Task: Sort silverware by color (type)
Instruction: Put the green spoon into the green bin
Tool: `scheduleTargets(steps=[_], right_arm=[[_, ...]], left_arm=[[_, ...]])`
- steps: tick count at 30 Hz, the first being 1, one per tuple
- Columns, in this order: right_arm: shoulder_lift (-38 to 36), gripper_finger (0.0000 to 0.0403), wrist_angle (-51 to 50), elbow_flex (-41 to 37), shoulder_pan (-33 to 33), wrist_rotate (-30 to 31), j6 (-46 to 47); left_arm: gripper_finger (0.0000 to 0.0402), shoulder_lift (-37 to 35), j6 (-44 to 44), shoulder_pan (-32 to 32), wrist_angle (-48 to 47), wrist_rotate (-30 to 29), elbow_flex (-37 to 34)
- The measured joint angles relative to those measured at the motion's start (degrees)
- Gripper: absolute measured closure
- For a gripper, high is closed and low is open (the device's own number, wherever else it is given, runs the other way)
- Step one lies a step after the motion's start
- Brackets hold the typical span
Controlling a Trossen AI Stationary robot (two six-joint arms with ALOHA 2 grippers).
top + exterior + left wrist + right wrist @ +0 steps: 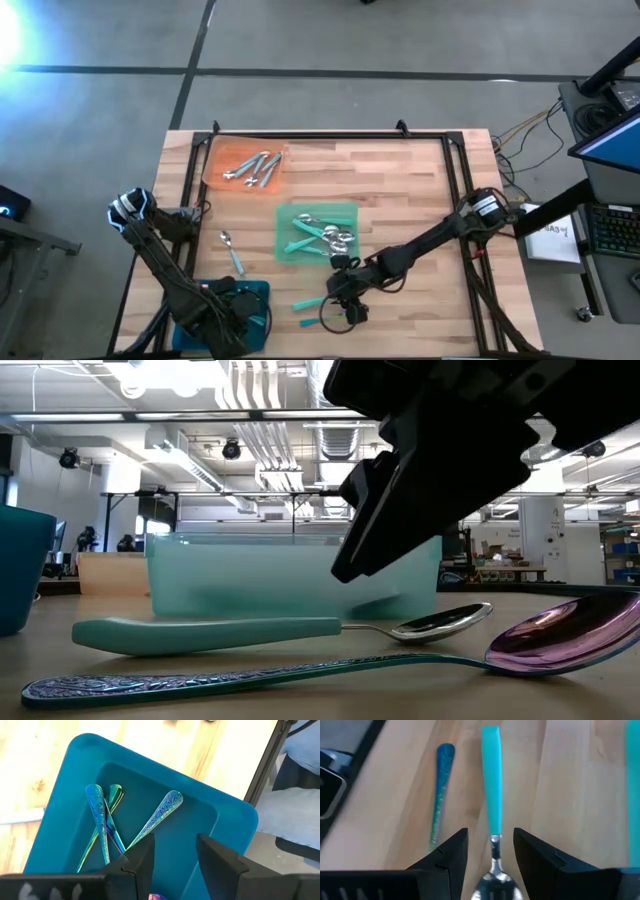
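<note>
My right gripper [345, 303] is open and hovers low over a teal-handled silver spoon [309, 300] that lies flat on the table. In the right wrist view its fingers [490, 837] stand on either side of the spoon's neck [494, 844] without touching it. An iridescent purple-headed spoon [300, 672] lies flat beside that spoon. My left gripper [175, 845] is open over the teal tray [220, 820], which holds several iridescent utensils [102, 820]. Silver utensils [252, 166] lie in the orange bin, and teal-handled spoons [322, 235] lie in the green bin.
A lone grey-blue-handled spoon [232, 252] lies on the wood left of the green bin [285, 250]. The orange bin [215, 160] sits at the far left. A black frame [330, 134] borders the table. Bare wood lies at the far right.
</note>
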Motion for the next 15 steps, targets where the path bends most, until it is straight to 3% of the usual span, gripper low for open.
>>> scheduleTargets(steps=[9, 15], right_arm=[[0.07, 0.0261, -0.12, -0.19, 0.7, 1.32, -0.48], [0.2, 0.0276, -0.69, -0.32, 2.51, 5.53, -0.48]], left_arm=[[0.0273, 0.0, -1.46, -0.11, 1.41, 0.09, 0.0], [0.0273, 0.0, -1.49, -0.11, 2.39, 0.11, 0.0]])
